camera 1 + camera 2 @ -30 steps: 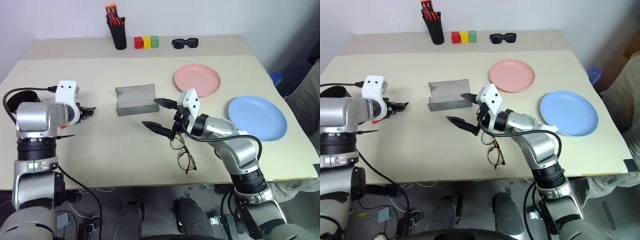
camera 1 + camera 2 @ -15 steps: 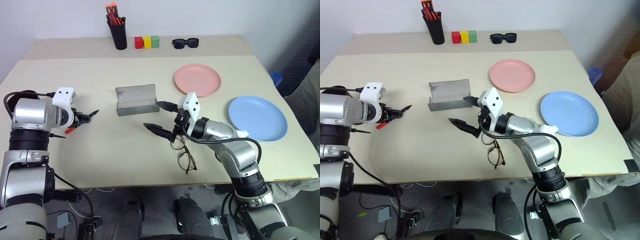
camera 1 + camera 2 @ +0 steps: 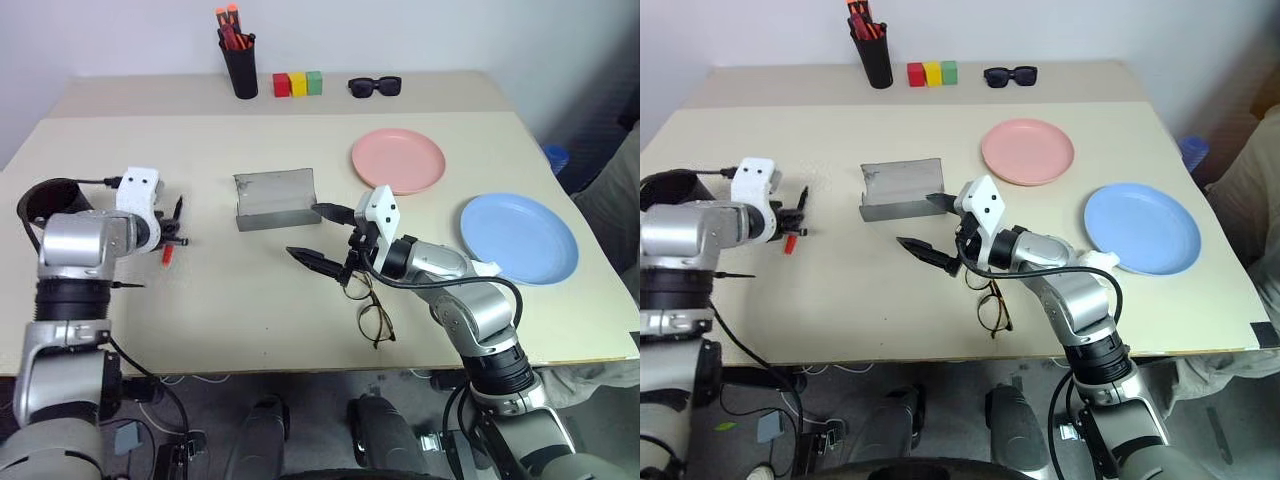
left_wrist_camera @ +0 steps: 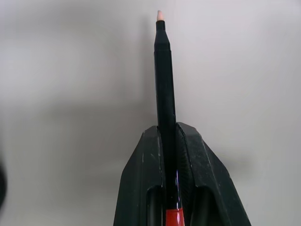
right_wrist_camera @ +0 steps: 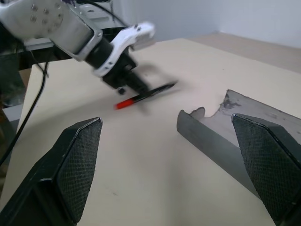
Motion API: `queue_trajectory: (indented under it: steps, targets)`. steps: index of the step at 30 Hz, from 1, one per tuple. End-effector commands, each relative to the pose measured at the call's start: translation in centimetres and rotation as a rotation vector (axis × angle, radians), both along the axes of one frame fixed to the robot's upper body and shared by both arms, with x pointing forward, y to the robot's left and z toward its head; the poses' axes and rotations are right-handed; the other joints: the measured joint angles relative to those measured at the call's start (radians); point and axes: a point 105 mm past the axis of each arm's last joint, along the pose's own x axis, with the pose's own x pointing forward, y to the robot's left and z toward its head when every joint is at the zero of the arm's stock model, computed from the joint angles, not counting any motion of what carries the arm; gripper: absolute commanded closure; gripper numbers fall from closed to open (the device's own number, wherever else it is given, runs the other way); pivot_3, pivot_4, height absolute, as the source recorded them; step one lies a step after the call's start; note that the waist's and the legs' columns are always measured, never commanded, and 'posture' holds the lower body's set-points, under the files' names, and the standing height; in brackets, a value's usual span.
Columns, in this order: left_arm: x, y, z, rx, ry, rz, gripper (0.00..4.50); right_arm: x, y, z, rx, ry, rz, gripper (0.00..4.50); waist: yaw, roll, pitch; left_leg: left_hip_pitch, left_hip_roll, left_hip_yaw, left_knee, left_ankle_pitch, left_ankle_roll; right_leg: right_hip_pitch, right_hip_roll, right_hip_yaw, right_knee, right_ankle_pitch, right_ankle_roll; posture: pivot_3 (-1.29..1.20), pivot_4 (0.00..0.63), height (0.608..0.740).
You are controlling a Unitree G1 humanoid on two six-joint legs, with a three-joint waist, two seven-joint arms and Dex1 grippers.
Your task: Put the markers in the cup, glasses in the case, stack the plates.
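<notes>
My left gripper [image 3: 172,226] is shut on the black marker [image 4: 164,84]. The marker's red cap [image 3: 167,255] sticks out toward me, low over the table. Behind my left arm, at the table's left edge, the black cup [image 3: 38,196] is partly hidden. The grey case [image 3: 275,198] stands open mid-table. My right gripper [image 3: 303,229] hovers open just in front of it with nothing between its fingers. The wire-frame glasses [image 3: 370,308] lie under and in front of my right wrist. The pink plate [image 3: 397,160] and the blue plate [image 3: 518,237] lie apart on the right.
At the back stand a black pen pot [image 3: 239,68] with red and orange pens, three coloured blocks [image 3: 297,83] and black sunglasses [image 3: 373,86]. Bare tabletop lies between the case and my left gripper.
My left gripper was open over the red-capped marker and has now shut on it, with the wrist turned. My right arm has stayed in place.
</notes>
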Motion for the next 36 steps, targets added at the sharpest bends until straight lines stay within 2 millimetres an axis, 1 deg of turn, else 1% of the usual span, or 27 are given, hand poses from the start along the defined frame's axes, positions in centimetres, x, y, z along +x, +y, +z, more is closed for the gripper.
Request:
queue_trajectory:
  steps: [1,2,3,6,8,9,10,12,15,19,21,26,30,36]
  targets:
    - [0.3,1.6,9.9,0.083,-0.526,0.110,4.47,-0.5,0.3,1.6,0.024,-0.064,0.016,0.00,0.004,-0.001,0.000,0.000,0.000,0.000,0.000,0.000,0.000,0.000,0.000,0.000,0.000,0.000,0.000,0.00,0.150,0.740]
    - [0.0,2.2,11.3,0.068,-0.609,0.142,4.47,-0.5,0.3,1.7,0.026,-0.066,0.015,0.00,0.004,-0.001,0.000,0.000,0.000,0.000,0.000,0.000,0.000,0.000,0.000,0.000,-0.001,0.000,0.000,0.00,0.150,0.740]
    - [-0.3,2.5,12.2,0.064,-0.661,0.163,4.47,-0.4,0.3,1.7,0.027,-0.067,0.014,0.00,0.001,-0.001,0.000,0.000,0.000,0.000,0.000,0.000,0.000,0.000,0.000,0.000,-0.001,0.000,0.000,0.00,0.150,0.740]
    - [-2.0,4.7,14.9,0.142,-0.837,0.325,4.47,-0.3,0.4,2.1,0.045,-0.073,0.005,0.00,-0.006,0.000,0.000,0.000,0.000,0.001,-0.001,0.000,0.000,0.000,-0.001,0.000,-0.001,0.000,0.000,0.00,0.150,0.740]
    - [-3.5,6.4,16.1,0.154,-0.931,0.444,4.47,-0.2,0.5,2.6,0.073,-0.079,-0.001,0.00,-0.007,0.000,0.000,0.000,0.000,0.001,-0.001,0.000,0.000,0.000,0.000,0.000,-0.001,0.000,0.000,0.00,0.150,0.740]
    - [-4.2,7.3,16.2,0.152,-0.961,0.501,4.47,-0.2,0.6,3.1,0.102,-0.081,0.001,0.00,-0.007,0.000,0.000,0.000,0.000,0.001,0.000,0.000,0.000,0.000,0.000,0.000,-0.001,0.000,0.000,0.00,0.150,0.740]
    - [-4.8,8.0,16.3,0.164,-0.980,0.551,4.47,-0.3,0.7,3.5,0.129,-0.082,0.005,0.00,-0.007,0.000,0.000,0.000,0.000,0.001,0.000,0.000,0.000,0.000,0.000,0.000,-0.001,0.000,0.000,0.00,0.150,0.740]
    - [-5.8,8.9,16.1,0.156,-1.016,0.610,4.47,-0.5,0.8,4.1,0.165,-0.088,0.017,0.00,-0.006,0.000,0.000,0.000,0.000,0.001,0.000,0.000,0.000,0.000,0.000,0.000,-0.001,0.000,0.000,0.00,0.150,0.740]
    - [-6.5,9.2,15.7,0.153,-1.042,0.627,4.47,-0.8,0.9,4.4,0.190,-0.090,0.029,0.00,-0.002,-0.001,0.000,0.000,0.000,0.001,0.000,0.000,0.000,0.000,0.000,0.000,-0.001,0.000,0.000,0.00,0.150,0.740]
    - [-7.5,9.2,14.6,0.186,-1.042,0.642,4.47,-0.9,1.1,4.1,0.179,-0.088,0.042,0.00,-0.001,-0.001,-0.001,0.000,0.000,0.000,0.000,0.000,0.000,0.001,0.000,0.000,-0.001,0.000,0.000,0.00,0.150,0.740]
    - [-7.6,9.3,13.8,0.180,-1.027,0.646,4.47,-1.0,1.1,3.9,0.176,-0.086,0.043,0.00,-0.003,-0.001,-0.001,0.000,0.000,0.000,0.000,0.000,0.000,0.000,0.000,0.000,0.000,0.000,0.000,0.00,0.150,0.740]
    - [-7.8,9.2,12.7,0.191,-1.019,0.656,4.47,-1.1,1.1,3.8,0.174,-0.085,0.048,0.00,-0.005,-0.001,-0.001,0.000,0.000,0.000,0.000,0.000,0.000,0.000,0.001,0.000,0.000,0.000,0.000,0.00,0.150,0.740]
    - [-8.5,10.0,11.5,0.204,-0.997,0.725,4.47,-1.1,0.9,3.8,0.173,-0.087,0.045,0.00,-0.006,-0.001,-0.001,0.000,0.000,0.000,0.000,0.000,0.000,0.000,0.001,0.000,0.000,0.000,0.000,0.00,0.150,0.740]
    - [-8.5,10.1,10.2,0.200,-0.966,0.733,4.47,-1.2,1.1,3.9,0.178,-0.087,0.052,0.00,-0.004,-0.001,-0.001,0.000,0.000,0.000,0.000,0.000,0.000,0.001,0.001,0.000,0.000,0.000,0.000,0.00,0.150,0.740]
